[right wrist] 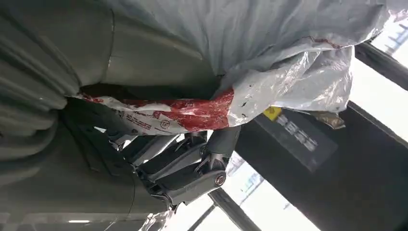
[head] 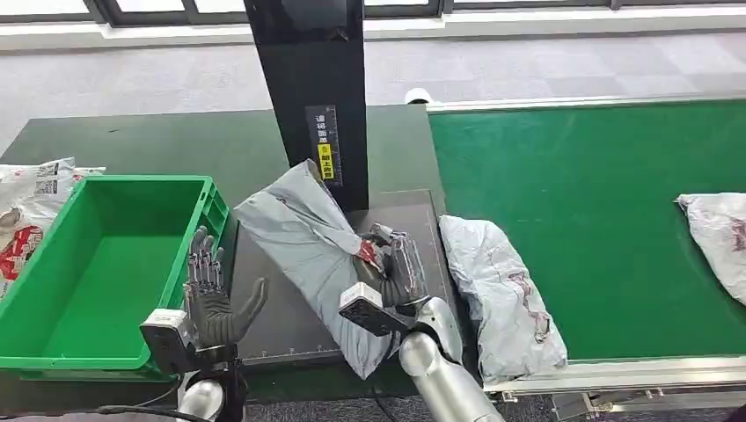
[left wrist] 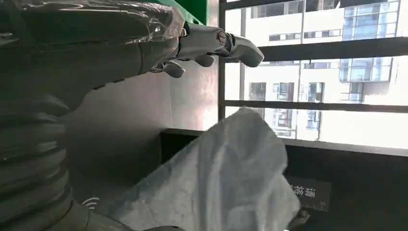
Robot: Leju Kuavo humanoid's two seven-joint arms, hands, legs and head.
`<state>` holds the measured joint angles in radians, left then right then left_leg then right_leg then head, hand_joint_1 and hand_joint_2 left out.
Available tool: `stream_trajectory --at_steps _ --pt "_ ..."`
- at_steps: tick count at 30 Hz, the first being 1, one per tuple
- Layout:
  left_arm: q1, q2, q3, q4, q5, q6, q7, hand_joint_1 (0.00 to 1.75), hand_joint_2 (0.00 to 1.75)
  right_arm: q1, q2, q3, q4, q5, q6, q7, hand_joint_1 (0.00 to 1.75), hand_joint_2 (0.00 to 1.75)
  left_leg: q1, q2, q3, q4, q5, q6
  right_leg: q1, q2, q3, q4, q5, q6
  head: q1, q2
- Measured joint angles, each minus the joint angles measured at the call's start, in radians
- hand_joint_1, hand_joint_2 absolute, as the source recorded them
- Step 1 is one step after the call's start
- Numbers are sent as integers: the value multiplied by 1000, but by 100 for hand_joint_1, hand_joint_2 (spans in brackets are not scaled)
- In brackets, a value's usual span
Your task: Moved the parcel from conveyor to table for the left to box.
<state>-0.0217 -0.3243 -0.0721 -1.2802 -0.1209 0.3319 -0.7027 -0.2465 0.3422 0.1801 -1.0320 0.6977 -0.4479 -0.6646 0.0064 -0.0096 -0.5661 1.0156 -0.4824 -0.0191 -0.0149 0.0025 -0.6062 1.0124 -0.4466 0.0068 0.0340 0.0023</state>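
Three plastic mailer parcels lie in reach: one on the desk (head: 299, 230), two on the green conveyor (head: 503, 290) (head: 717, 237). One green plastic crate (head: 106, 264). Beside it, perhaps two more white bags (head: 31, 198).

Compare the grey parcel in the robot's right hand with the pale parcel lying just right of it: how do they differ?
The grey parcel is gripped at its edge by the right hand, over the dark table; the pale parcel lies untouched on the green conveyor. The grey parcel is smoother and darker, the pale parcel crinkled and whitish. Both are soft plastic mailer bags.
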Motion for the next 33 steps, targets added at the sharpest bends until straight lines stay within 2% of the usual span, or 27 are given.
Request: stream_trajectory --at_steps 2,4,5,9,13,19,20,26,30,33 --pt "0 0 0 0 5 2 0 0 175 -46 0 0 144 -6 -32 -3 175 175 0 0 0 0 0 0 0 0 0 0 0 0 0 0" --pt "0 0 0 1 6 2 0 0 175 -62 0 0 185 -7 -42 -3 175 175 0 0 0 0 0 0 0 0 0 0 0 0 0 0" --pt "0 0 0 1 7 3 0 0 175 -68 0 0 209 -10 -45 -2 0 175 0 0 0 0 0 0 0 0 0 0 0 0 0 0" --pt "-1 0 0 5 11 11 0 0 175 -105 -1 -3 297 -41 -68 11 0 175 0 0 0 0 0 0 0 0 0 0 0 0 0 0" --pt "-1 0 0 7 17 22 0 0 175 -148 -8 -11 408 -12 -136 110 0 175 0 0 1 0 0 0 0 0 0 0 0 0 0 0" --pt "-1 0 0 8 17 32 0 0 175 -170 -11 -24 490 -5 -201 84 0 175 0 1 1 0 0 0 0 1 0 0 0 0 0 0" --pt "-1 0 0 8 17 32 0 0 175 -170 -11 -26 494 -4 -209 79 0 0 0 1 1 0 0 0 0 1 0 0 0 0 0 0" --pt "-1 -1 0 8 9 32 0 0 175 -168 -11 -28 498 62 -247 97 0 0 0 2 1 0 0 0 0 2 0 0 0 0 0 0" --pt "0 -2 0 8 -3 32 0 0 175 -102 -1 -79 355 196 -254 87 0 0 0 1 1 0 0 0 0 1 0 0 0 0 0 0" --pt "0 -2 0 8 -5 32 0 0 175 -71 4 -104 271 181 -254 64 0 0 0 1 1 0 0 0 0 1 0 0 0 0 0 0"
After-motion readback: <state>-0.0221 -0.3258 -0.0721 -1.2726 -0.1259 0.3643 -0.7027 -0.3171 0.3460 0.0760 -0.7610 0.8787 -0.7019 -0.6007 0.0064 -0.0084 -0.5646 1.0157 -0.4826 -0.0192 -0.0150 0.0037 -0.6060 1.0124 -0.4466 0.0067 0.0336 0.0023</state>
